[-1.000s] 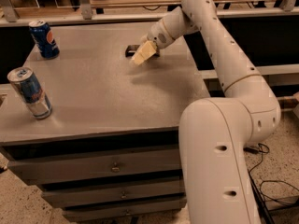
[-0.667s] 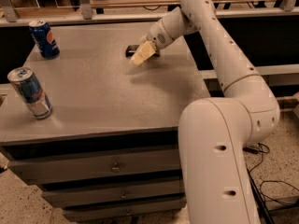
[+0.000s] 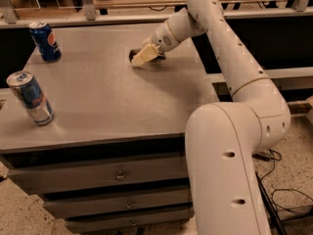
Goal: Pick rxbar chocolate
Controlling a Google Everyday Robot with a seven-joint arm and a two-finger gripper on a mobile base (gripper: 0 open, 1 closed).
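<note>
The rxbar chocolate point(image 3: 132, 55) is a small dark bar lying flat on the grey cabinet top point(image 3: 107, 97), at the far middle. Both its ends show; the rest is hidden behind my gripper. My gripper point(image 3: 143, 58) is down at the bar, low over the surface and right over the bar. The white arm reaches to it from the right.
A blue Pepsi can point(image 3: 45, 41) stands at the far left corner. A silver and blue can point(image 3: 30, 98) stands at the near left edge. The cabinet has drawers point(image 3: 120, 176) below. Cables point(image 3: 288, 199) lie on the floor at the right.
</note>
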